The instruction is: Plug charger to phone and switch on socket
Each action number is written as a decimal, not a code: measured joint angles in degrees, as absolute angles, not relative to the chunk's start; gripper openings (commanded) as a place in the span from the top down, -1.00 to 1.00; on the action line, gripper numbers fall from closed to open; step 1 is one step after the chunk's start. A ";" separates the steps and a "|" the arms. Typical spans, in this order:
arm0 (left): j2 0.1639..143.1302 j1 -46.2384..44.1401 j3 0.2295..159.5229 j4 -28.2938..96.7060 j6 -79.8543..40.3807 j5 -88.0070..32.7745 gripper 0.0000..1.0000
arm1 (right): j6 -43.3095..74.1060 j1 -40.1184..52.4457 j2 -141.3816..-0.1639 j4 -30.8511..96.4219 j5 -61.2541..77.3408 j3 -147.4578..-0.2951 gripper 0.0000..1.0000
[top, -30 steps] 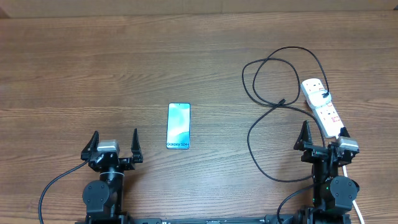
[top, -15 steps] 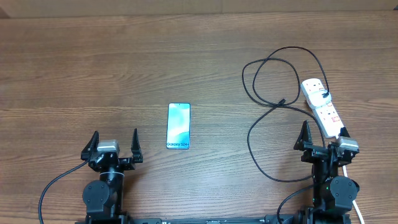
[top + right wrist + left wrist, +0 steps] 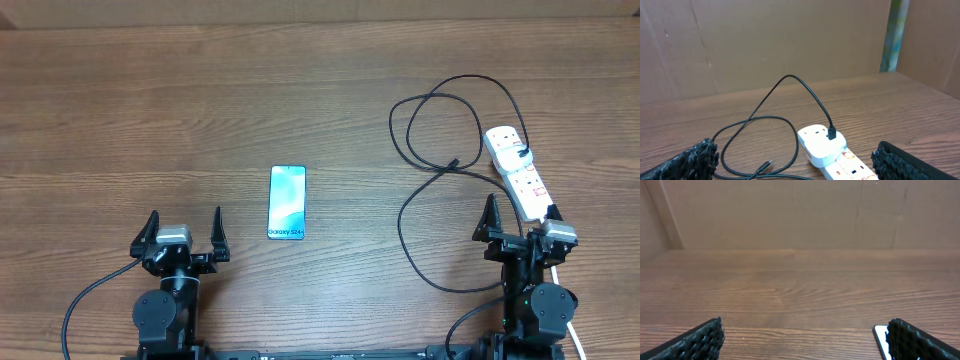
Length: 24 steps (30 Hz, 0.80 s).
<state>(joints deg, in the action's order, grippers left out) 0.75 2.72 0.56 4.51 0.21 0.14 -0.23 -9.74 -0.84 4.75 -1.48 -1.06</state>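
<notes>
Both arms sit at the near edge of the desk [image 3: 150,100], and neither one is holding anything. From above, the left tool [image 3: 184,222] has its jaws spread wide over bare wood. The right tool [image 3: 520,212] is spread just as wide, with its fingers straddling the near end of the socket [image 3: 520,175].

The phone [image 3: 287,203] lies flat and face up in the middle of the desk with its screen lit. It is just ahead of the left tool and to its right, well apart from everything on the right-hand side. The left wrist camera catches only a sliver of its edge, low in the corner beside one ribbed pad [image 3: 912,340]. Otherwise that view is wood grain and a cardboard wall.

The right wrist camera gives the detail the overhead view lacks. The white adapter [image 3: 831,133] stands plugged into the far outlet of the white strip, and the charger [image 3: 812,96] arcs up from it and falls back in a loop. Its connector tip [image 3: 765,166] lies loose on the wood to the left of the strip.

Only the view from above shows the whole run of cable. It makes two big loops between strip and phone, and the tip is nowhere near the phone. Small red switches dot the strip, but I cannot tell how they are set.
</notes>
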 measured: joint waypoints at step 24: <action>0.75 2.72 0.56 4.51 0.21 0.14 -0.99 | -0.23 -9.74 -0.84 4.75 -1.48 -1.06 -1.00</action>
